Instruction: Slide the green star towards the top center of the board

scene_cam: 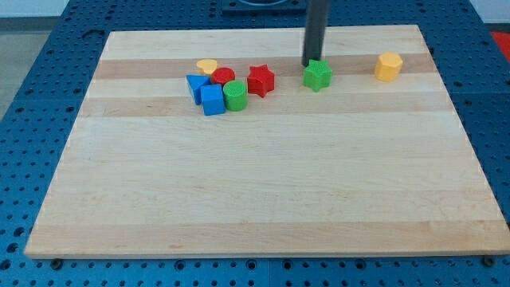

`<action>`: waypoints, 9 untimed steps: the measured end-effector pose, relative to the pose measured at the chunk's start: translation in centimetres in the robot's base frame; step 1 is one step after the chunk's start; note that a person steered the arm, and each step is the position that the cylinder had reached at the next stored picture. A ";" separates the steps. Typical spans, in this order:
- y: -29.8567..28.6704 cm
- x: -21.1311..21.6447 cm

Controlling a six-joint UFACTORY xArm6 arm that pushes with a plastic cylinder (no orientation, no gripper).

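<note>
The green star [317,76] lies near the view's top, a little right of centre on the wooden board [263,199]. My tip [309,63] stands just above and slightly left of the star, touching or nearly touching its upper left edge. The dark rod rises straight up out of the view's top.
A red star [260,80] lies left of the green star. Further left is a tight cluster: a green cylinder [235,96], a blue cube [213,100], another blue block [196,85], a red cylinder [222,76] and a yellow block [207,66]. A yellow hexagonal block [388,67] sits at the top right.
</note>
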State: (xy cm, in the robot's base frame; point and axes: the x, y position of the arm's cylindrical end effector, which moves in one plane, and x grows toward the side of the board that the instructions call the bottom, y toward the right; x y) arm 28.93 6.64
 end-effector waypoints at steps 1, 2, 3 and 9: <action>0.3 -0.4; 5.2 -0.4; 5.2 -0.4; -3.7 0.8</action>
State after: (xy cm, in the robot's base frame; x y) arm 29.70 2.91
